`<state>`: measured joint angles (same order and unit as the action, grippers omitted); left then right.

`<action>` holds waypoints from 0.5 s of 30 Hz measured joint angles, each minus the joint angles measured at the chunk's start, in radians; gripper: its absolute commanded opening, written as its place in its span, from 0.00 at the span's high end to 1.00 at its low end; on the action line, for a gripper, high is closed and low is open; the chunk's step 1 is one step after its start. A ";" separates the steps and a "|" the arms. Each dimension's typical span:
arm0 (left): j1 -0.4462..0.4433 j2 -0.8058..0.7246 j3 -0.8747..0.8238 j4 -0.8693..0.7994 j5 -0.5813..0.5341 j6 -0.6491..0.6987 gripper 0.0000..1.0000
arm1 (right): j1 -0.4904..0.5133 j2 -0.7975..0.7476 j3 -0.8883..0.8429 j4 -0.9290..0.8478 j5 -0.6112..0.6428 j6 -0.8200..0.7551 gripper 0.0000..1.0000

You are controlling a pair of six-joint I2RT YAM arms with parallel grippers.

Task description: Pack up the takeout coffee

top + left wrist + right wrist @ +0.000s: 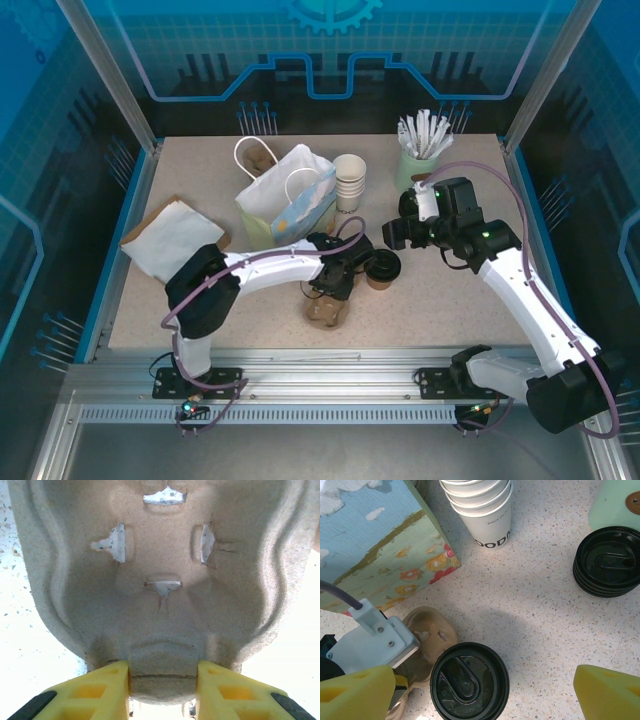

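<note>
Presently, left jaws part open at pulp carrier [160,580] edge, right jaws spread near takeout coffee [469,680]

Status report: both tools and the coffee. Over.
Left tool part open at pulp carrier. Right tool open, above lidded coffee. Coffee upright on table, beside carrier, outside bag.

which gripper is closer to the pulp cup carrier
Left. The left gripper straddles the cup carrier at its rim. The right gripper hangs open above the takeout coffee beside the carrier.

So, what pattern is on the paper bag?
The paper bag: blue sky, white clouds, green band with orange and red flowers; clearest in the right wrist view.
</note>
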<state>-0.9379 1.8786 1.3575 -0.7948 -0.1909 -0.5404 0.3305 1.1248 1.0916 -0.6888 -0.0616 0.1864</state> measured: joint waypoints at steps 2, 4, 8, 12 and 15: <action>0.000 -0.036 -0.019 0.000 -0.003 0.012 0.68 | 0.000 0.000 0.000 0.000 0.000 0.000 0.06; 0.000 -0.092 -0.039 -0.001 -0.004 0.035 0.68 | 0.000 -0.001 0.002 -0.002 -0.002 0.002 0.06; 0.000 -0.227 -0.045 -0.006 0.011 0.106 0.70 | 0.000 -0.002 0.036 -0.021 0.000 0.013 0.07; 0.000 -0.354 -0.017 -0.035 0.066 0.197 0.71 | -0.001 -0.010 0.113 -0.038 0.021 0.028 0.07; 0.000 -0.409 0.058 -0.073 0.103 0.259 0.71 | -0.006 -0.021 0.175 -0.056 0.060 0.044 0.07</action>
<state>-0.9379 1.4696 1.4155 -0.8680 -0.0883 -0.2810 0.3244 1.1034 1.2667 -0.7448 -0.0017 0.2302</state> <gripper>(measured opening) 0.294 0.934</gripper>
